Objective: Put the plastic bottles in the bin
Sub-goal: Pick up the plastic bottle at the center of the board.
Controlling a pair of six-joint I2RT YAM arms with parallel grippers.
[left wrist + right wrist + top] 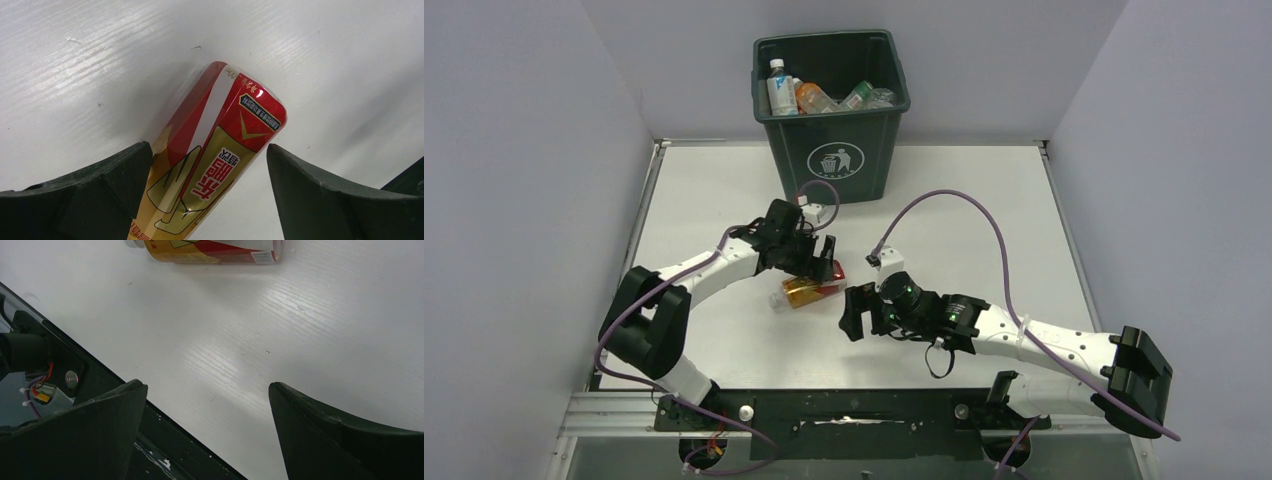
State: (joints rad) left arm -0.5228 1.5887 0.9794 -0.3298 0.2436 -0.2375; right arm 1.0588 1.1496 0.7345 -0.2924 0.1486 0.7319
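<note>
1. Top: bin point(832, 160) sits at the far table point(984, 200) edge with several bottles point(819, 96) inside. One red-gold bottle point(809, 292) lies on its side mid-table. Left tool point(821, 262) is right over it, spread. Right tool point(856, 312) is just to its right, spread, holding nothing.
2. Left wrist: red-gold bottle lies between the spread fingers, close to the frame-left one, clear gap to the other. Not pinched.
3. Right wrist: fingers wide apart over the table, red-gold bottle at the frame's top edge, ahead of the tips.

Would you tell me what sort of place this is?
Probably a robotics lab cell: plain walls enclose a white table, with the left arm and right arm bolted at its edge.
</note>
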